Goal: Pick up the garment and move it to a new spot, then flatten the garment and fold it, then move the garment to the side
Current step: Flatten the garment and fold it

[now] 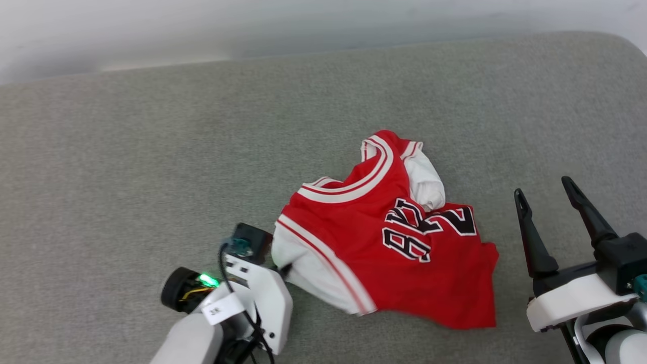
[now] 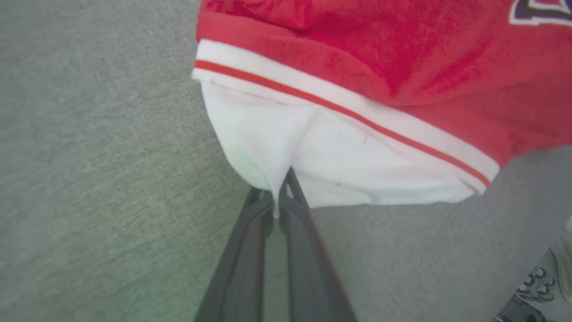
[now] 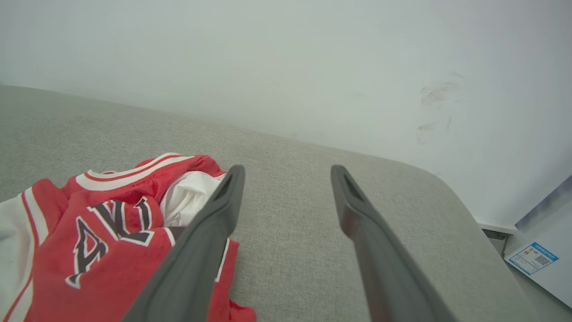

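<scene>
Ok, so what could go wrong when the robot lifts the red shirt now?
The left gripper pinches only the edge of the white sleeve of the garment, so it might slip out. The right gripper is open and apart from it, so the crumpled garment could dangle and twist when lifted.

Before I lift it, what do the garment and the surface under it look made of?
Garment: soft matte knit, possibly polyester or cotton. It crumples and drapes, and its red body looks faintly fuzzy up close. Its striped trim seems a thicker band. Surface: grey heathered woven upholstery, matte, with a fine visible weave. Its rounded corner suggests padding.
</scene>
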